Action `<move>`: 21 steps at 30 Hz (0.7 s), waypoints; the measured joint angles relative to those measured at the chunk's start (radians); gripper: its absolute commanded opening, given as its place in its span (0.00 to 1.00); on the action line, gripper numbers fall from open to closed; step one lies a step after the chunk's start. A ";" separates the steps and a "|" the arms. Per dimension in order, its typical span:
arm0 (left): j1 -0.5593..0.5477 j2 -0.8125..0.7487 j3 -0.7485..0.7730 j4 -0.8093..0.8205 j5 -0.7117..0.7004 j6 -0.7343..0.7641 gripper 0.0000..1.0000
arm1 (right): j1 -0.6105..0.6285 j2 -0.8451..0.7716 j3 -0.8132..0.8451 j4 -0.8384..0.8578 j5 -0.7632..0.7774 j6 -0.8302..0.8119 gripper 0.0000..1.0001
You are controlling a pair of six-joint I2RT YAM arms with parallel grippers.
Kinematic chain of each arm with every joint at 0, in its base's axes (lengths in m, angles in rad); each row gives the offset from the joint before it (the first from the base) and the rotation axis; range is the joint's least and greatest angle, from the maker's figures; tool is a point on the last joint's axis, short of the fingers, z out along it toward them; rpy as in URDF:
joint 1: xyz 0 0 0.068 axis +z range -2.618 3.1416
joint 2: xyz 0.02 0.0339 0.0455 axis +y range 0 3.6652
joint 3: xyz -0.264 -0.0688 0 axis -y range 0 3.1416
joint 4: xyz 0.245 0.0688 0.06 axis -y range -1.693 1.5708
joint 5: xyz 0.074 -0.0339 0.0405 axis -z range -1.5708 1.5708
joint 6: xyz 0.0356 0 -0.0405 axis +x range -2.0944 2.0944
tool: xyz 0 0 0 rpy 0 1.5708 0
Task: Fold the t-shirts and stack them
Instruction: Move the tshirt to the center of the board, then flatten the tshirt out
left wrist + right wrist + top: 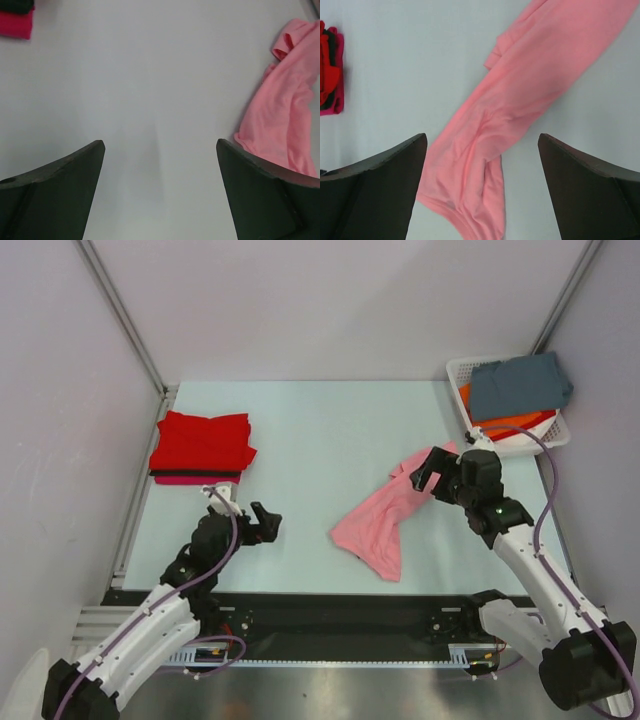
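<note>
The light pink t-shirt (383, 518) lies rumpled, stretched out right of the desk's (320, 420) middle; the right hand (425, 475) hovers over its far end, released, grasping nothing; the left hand (268, 524), also released, hangs over bare desk by the near edge; folded red t-shirts (203, 440) sit near the far left corner; grey-blue t-shirt (520, 385) and orange t-shirt (505, 425) fill the basket (456, 368) at the far right corner.
</note>
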 measured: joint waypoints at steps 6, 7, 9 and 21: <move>0.000 -0.036 -0.032 0.138 0.182 0.023 1.00 | 0.018 -0.008 -0.049 -0.034 0.021 0.017 0.74; -0.001 -0.027 -0.037 0.165 0.212 0.019 1.00 | 0.002 -0.008 -0.058 -0.051 0.032 0.028 0.71; -0.002 0.018 -0.037 0.212 0.256 0.005 0.97 | -0.029 -0.008 -0.071 -0.072 0.042 0.042 0.69; -0.196 0.420 0.022 0.327 0.329 -0.250 0.87 | -0.066 -0.076 -0.096 -0.088 0.056 0.042 0.45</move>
